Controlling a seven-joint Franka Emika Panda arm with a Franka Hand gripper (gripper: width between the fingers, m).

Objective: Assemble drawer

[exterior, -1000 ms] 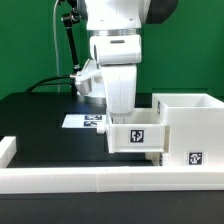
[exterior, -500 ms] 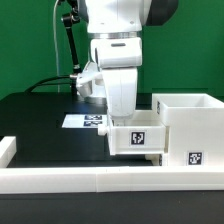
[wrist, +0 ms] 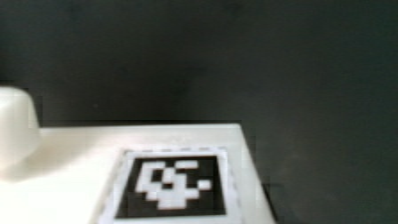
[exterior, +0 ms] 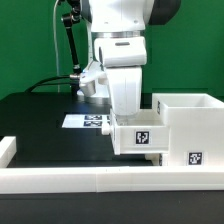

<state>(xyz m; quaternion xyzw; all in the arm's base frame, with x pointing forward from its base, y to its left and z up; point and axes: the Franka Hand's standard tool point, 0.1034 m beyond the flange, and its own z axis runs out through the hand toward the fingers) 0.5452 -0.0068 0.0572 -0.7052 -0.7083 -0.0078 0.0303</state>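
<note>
In the exterior view my gripper [exterior: 127,117] reaches down into a small white open-top tray [exterior: 141,138] with a marker tag on its front. The fingertips are hidden behind the tray's wall. The tray is held just above the table, touching or nearly touching the side of the larger white boxy housing [exterior: 190,122], which has its own tag. The wrist view shows a blurred white panel with a marker tag [wrist: 175,185] close up and a rounded white piece [wrist: 15,125] beside it. No fingers show there.
The marker board [exterior: 87,121] lies flat on the black table [exterior: 40,125] behind the tray. A long low white rail [exterior: 90,180] runs along the table's front edge. A black cable and stand rise at the back against the green wall.
The gripper and the tray it holds have shifted slightly to the exterior view's right, closer to the housing.
</note>
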